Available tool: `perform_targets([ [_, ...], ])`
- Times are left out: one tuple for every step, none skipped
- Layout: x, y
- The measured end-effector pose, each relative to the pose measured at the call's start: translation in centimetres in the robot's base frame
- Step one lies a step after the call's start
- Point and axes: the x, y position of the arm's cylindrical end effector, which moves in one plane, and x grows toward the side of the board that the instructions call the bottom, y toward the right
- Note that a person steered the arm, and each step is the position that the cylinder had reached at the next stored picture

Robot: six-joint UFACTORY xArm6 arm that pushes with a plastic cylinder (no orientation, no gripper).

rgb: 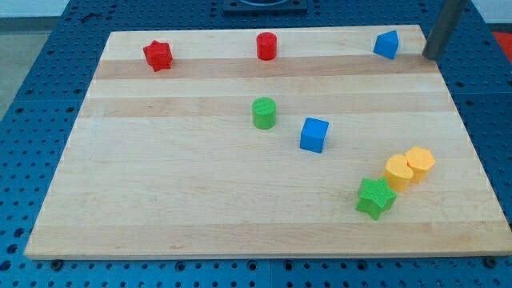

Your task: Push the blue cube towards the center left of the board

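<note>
The blue cube (314, 134) sits a little right of the board's middle, next to a green cylinder (264, 113) on its upper left. My tip (430, 57) is at the view's top right, at the board's right edge, far above and right of the blue cube. A second blue block (386, 45), pentagon-like in shape, lies just left of my tip.
A red star (158, 55) lies at the top left and a red cylinder (266, 46) at the top middle. Two yellow blocks (409, 166) touch each other at the lower right, with a green star (375, 198) just below them. The wooden board (160, 192) rests on a blue perforated table.
</note>
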Motion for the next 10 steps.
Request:
perform_targets([
  [-0.6,-4.0],
  [-0.6,-5.4],
  [-0.3,-7.4],
  [-1.6,-6.0],
  [-2.4,-5.3],
  [-2.4,-5.3],
  [-2.4,-5.5],
  [-2.4,-5.5],
  [-1.8,-5.0],
  [2.8,-1.4],
])
